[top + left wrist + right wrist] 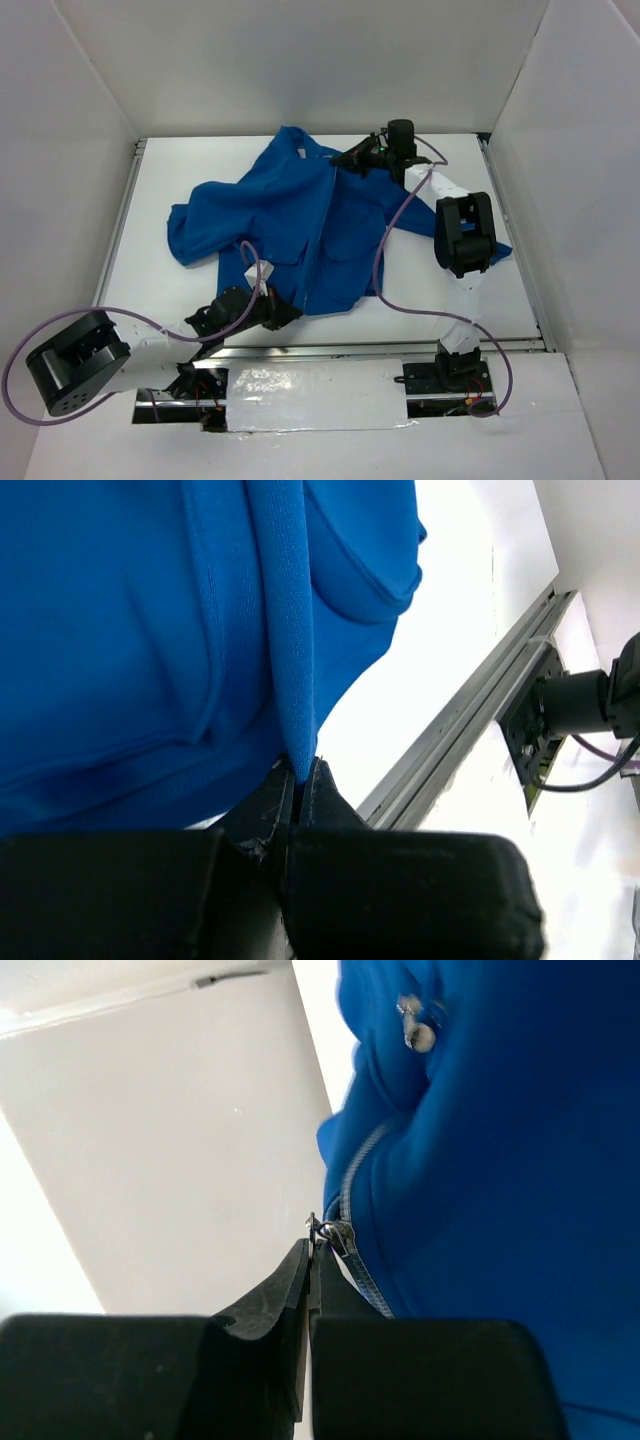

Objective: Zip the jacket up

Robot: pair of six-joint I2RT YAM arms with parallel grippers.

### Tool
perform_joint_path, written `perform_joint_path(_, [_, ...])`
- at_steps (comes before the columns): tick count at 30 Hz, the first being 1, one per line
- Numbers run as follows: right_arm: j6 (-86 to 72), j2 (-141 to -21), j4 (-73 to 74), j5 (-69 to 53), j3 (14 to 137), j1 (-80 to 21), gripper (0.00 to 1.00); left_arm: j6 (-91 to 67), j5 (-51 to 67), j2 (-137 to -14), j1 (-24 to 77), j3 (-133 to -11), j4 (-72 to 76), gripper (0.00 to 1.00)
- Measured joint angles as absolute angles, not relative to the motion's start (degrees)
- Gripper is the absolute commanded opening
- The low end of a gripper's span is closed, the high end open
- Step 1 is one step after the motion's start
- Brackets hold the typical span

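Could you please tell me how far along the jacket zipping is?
Done: the jacket looks closed along most of its front. In hand: the left hand pinches the hem, the right hand grips the zipper pull near the collar. Left: any last stretch, then release.

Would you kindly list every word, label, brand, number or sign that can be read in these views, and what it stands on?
No text can be read in any view.
The jacket: plain blue, no visible logo or label.
The zipper pull: too small to show any marking.
The small metal fitting on the fabric: blurred, nothing legible.
The base hardware in the left wrist view: too small to read.
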State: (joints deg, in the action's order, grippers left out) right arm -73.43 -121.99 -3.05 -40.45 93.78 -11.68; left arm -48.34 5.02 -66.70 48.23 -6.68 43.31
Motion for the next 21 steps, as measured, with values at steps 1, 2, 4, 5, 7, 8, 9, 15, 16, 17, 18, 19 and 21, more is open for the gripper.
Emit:
perform_joint_path(1, [-72.82, -122.3, -1.72, -40.47, 95.26, -11.11, 0.0, -48.36, 4.82, -66.02, 48.45, -6.42, 42.78, 0.0])
perform_joint_path(2, [-72.03, -122.78, -0.14, -40.47, 97.25, -10.55, 0.0, -48.36, 4.69, -65.45, 48.64, -6.35, 42.26, 0.0])
perform_joint_path(4, [-70.78, -123.7, 2.2, -40.77, 101.1, -10.41, 0.0, -48.36, 4.1, -64.45, 49.12, -6.39, 41.04, 0.0])
perform_joint_path(5, [-70.17, -124.18, 3.38, -41.06, 103.09, -10.44, 0.0, -48.38, 3.51, -63.77, 49.41, -6.5, 40.18, 0.0])
perform_joint_path(7, [-68.88, -125.34, 5.58, -41.69, 107.68, -10.46, 0.0, -48.47, 2.0, -62.11, 49.84, -6.66, 38.7, 0.0])
perform_joint_path(8, [-68.25, -125.97, 6.15, -42.0, 109.6, -10.39, 0.0, -48.58, 1.08, -61.23, 50.04, -6.74, 38.06, 0.0])
perform_joint_path(9, [-67.72, -126.63, 7.29, -42.46, 111.81, -10.31, 0.0, -48.82, 0.12, -60.29, 50.17, -6.85, 37.41, 0.0])
perform_joint_path(15, [-66.13, -130.13, 12.71, -45.95, 123.76, -7.68, 0.0, -54.57, -6.85, -56.82, 50.43, -6.46, 35.29, 0.0])
perform_joint_path(16, [-66.17, -130.63, 13.41, -46.96, 125.58, -6.98, 0.0, -56.03, -8.4, -56.71, 50.46, -6.24, 35.66, 0.0])
perform_joint_path(17, [-66.32, -130.72, 14.22, -47.88, 126.76, -6.26, 0.0, -57.69, -9.89, -56.62, 50.46, -6.24, 36.01, 0.0])
perform_joint_path(18, [-66.5, -130.74, 14.87, -48.4, 127.72, -5.56, 0.0, -59.16, -10.98, -56.47, 50.5, -6.26, 36.07, 0.0])
perform_joint_path(19, [-66.61, -130.74, 15.75, -49.28, 128.75, -4.8, 0.0, -60.86, -12.64, -56.14, 50.72, -6.28, 36.1, 0.0])
perform_joint_path(21, [-66.87, -130.74, 16.62, -50.72, 130.32, -3.55, 0.0, -63.79, -15.31, -54.98, 51.27, -6.42, 35.38, 0.0])
